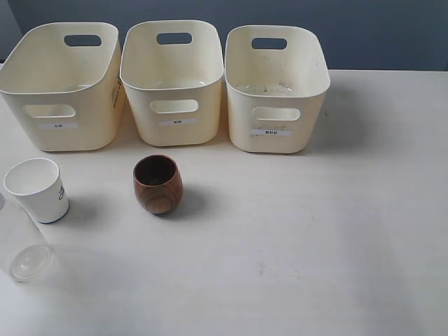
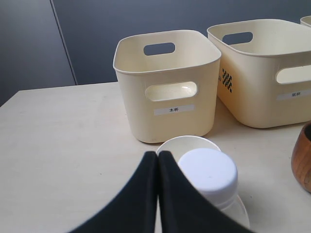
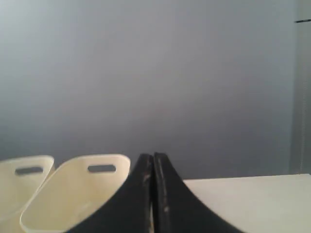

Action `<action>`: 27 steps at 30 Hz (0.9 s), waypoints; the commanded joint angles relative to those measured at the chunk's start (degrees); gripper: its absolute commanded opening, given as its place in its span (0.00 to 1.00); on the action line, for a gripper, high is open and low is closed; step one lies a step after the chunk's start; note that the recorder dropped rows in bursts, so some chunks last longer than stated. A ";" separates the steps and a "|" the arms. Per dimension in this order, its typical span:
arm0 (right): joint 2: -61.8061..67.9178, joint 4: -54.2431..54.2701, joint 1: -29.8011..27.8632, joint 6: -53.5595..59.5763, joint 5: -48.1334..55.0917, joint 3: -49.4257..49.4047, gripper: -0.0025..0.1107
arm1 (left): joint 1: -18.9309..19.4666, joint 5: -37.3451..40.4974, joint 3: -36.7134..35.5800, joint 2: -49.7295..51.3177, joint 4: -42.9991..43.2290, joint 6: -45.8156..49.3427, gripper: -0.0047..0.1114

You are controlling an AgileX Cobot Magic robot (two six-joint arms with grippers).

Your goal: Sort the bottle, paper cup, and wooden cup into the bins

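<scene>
— Outside view first? Where is everything?

— Three bins (image 1: 175,105) in a row at the back of the table (image 1: 315,245). In front of the left one, the paper cup (image 1: 38,189), upright. Beside it, toward the middle, the wooden cup (image 1: 158,184), upright too. At the near left edge, the bottle (image 1: 24,248), standing, long axis vertical. No arm visible here.

— Left wrist view?

— Left gripper (image 2: 158,160) pressed shut, fingers touching, holding nothing. Just beside and beyond the tips, the bottle's white cap (image 2: 208,172), with the paper cup (image 2: 187,144) right behind it and a bin (image 2: 165,87) farther on. Wooden cup (image 2: 302,158) off to the side. Clearly the nearer arm; must open before any grasp.

— Right wrist view?

— Right gripper (image 3: 153,162) closed as well, empty, raised, facing the wall. Only two bin rims (image 3: 73,194) and bare table (image 3: 252,194) beyond; no bottle or cups.
</scene>
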State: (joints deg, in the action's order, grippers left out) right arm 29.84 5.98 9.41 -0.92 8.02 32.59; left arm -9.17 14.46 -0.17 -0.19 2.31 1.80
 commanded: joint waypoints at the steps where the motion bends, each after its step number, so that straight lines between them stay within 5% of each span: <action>1: 11.45 2.62 11.07 14.91 4.58 6.94 0.02 | -0.16 -0.79 0.17 0.19 0.14 -0.16 0.04; 8: 40.15 3.50 33.28 26.90 8.95 23.24 0.02 | -0.16 -0.79 0.17 0.19 0.14 -0.16 0.04; 18: 68.95 3.82 41.99 33.45 24.66 44.09 0.02 | -0.16 -0.79 0.17 0.19 0.14 -0.16 0.04; 27: 79.85 15.74 41.99 42.81 25.55 48.85 0.48 | -0.16 -0.79 0.17 0.19 0.14 -0.16 0.04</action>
State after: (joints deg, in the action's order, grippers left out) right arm 107.92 19.64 51.33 40.13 34.97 80.88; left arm -9.17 14.46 -0.17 -0.19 2.31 1.80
